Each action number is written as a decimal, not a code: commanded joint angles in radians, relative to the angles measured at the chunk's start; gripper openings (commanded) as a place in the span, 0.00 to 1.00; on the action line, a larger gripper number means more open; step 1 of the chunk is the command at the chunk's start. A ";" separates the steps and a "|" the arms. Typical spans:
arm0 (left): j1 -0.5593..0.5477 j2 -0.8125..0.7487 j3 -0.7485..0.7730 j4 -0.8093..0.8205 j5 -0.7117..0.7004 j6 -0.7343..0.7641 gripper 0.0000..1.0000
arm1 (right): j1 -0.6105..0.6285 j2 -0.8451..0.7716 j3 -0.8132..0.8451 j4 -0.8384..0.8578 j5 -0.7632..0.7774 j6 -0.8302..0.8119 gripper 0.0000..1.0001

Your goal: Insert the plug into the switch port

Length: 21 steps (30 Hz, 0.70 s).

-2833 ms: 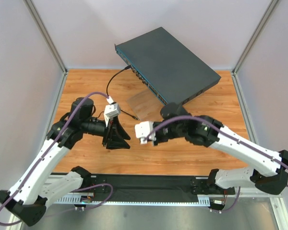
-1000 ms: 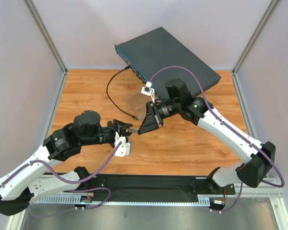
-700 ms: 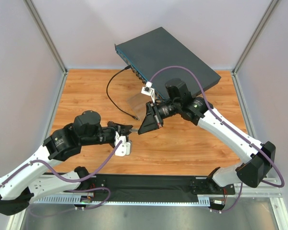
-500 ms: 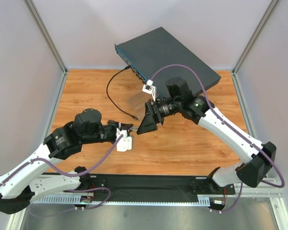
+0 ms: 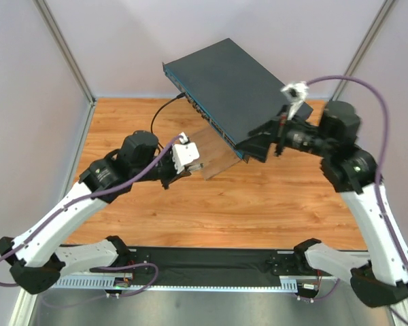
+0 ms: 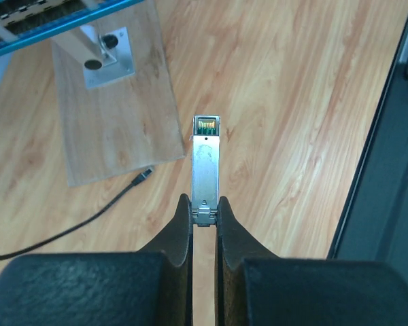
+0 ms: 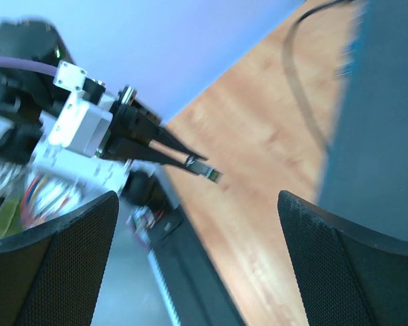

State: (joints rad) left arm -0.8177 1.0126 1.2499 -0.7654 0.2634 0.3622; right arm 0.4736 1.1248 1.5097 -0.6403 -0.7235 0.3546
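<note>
Left claw (image 6: pixel 205 217) grips the plug (image 6: pixel 206 170) by its rear; the switch (image 6: pixel 54 17) is cut off upper left. Right claw (image 7: pixel 197 197) gapes empty, its view blurred.

The right tool (image 5: pixel 260 138) released, opened and swung upper right; the left tool (image 6: pixel 204 206) alone grips the plug (image 6: pixel 206 161), lifted.

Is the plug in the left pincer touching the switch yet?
Apart. In the left wrist view the plug, clamped in the left pincer, ends over the table, with a clear gap between its tip and the blue front edge of the switch.
</note>
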 commanded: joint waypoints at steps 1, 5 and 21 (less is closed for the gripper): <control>0.038 0.083 0.117 -0.041 0.007 -0.195 0.00 | -0.157 -0.118 -0.051 0.021 0.091 0.072 1.00; 0.052 0.145 0.177 -0.026 -0.038 -0.247 0.00 | -0.375 -0.216 -0.190 -0.018 0.082 0.141 1.00; 0.313 0.420 0.451 -0.156 0.158 -0.237 0.00 | -0.563 -0.122 -0.515 0.423 -0.129 0.458 1.00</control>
State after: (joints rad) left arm -0.5148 1.4464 1.6638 -0.9127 0.3931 0.1066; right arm -0.0868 0.9951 1.0256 -0.4747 -0.7761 0.6750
